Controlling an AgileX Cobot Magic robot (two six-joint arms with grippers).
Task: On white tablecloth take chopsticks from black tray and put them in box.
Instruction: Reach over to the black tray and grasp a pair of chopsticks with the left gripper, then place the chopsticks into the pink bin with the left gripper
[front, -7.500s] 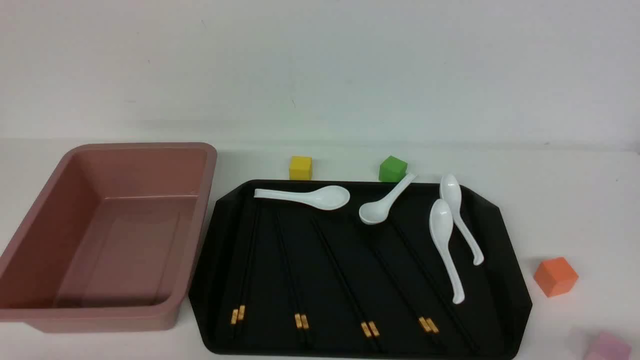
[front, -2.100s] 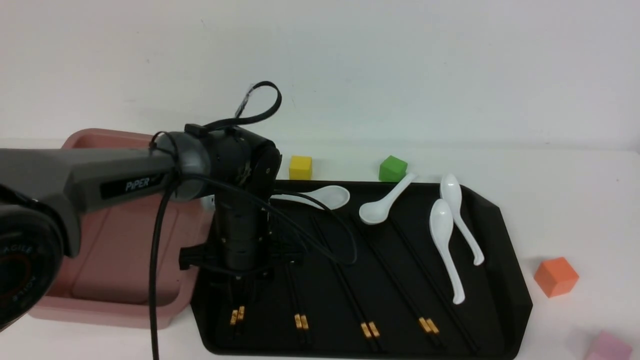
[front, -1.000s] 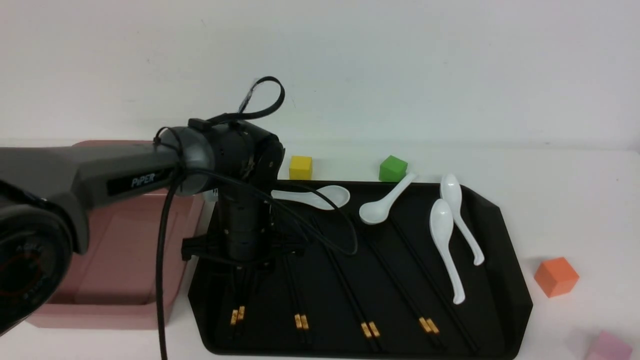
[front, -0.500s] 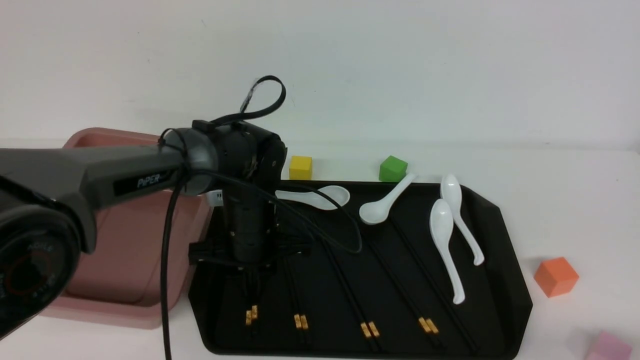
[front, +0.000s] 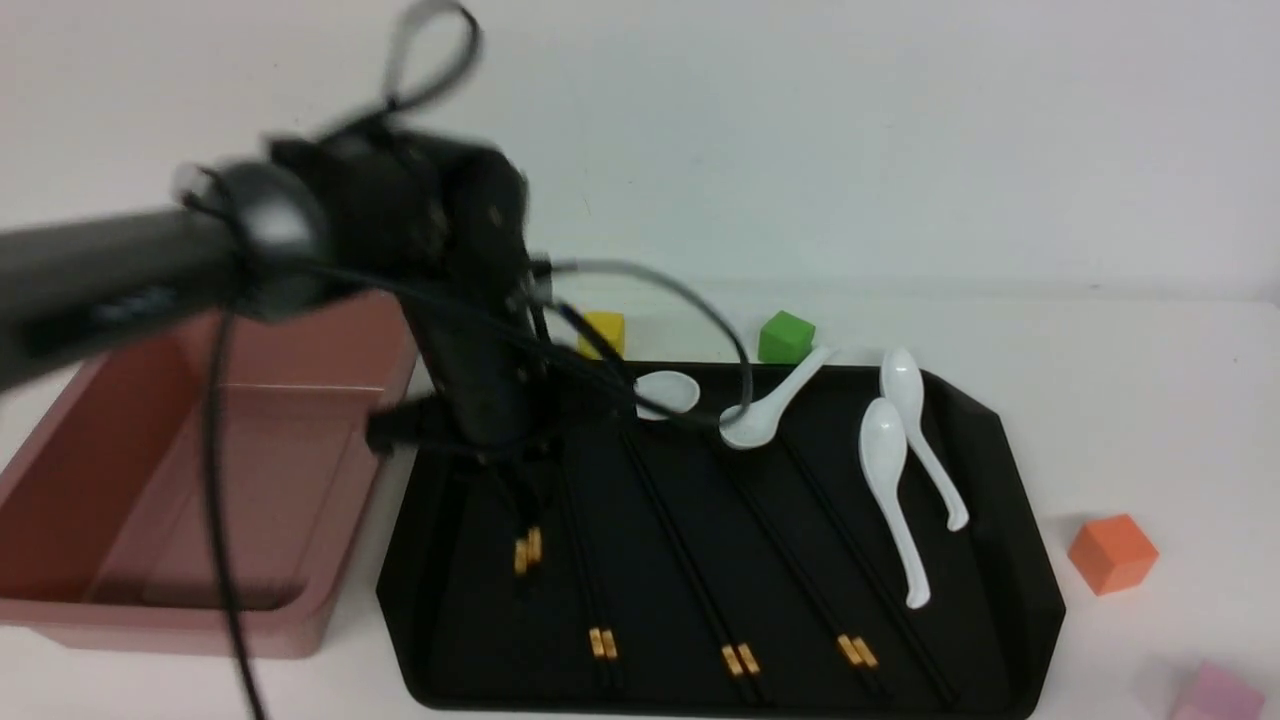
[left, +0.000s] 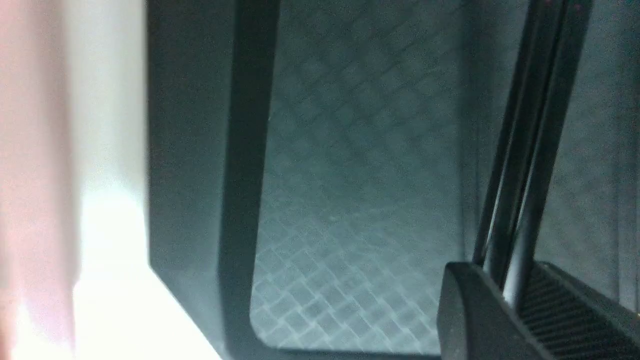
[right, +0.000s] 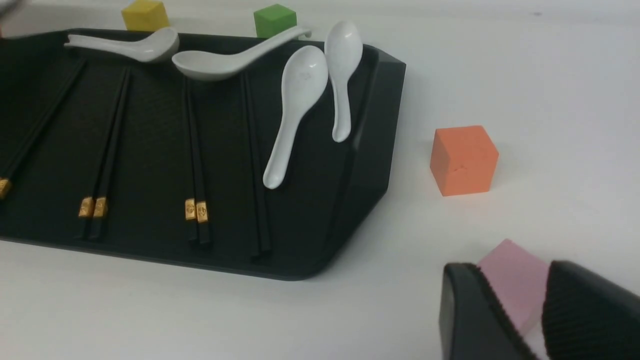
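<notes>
Left gripper (front: 505, 462) clamped on one pair of chopsticks (front: 527, 550), both sticks pinched together to travel as one, raised above black tray (front: 1000, 600) left side; box (front: 200, 632) just left of tray, awaiting them.

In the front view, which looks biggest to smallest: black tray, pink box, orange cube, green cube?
1. Black tray.
2. Pink box, partly hidden behind the left arm.
3. Orange cube.
4. Green cube. It sits farther from the camera than the orange one, so their real sizes may match.
</notes>
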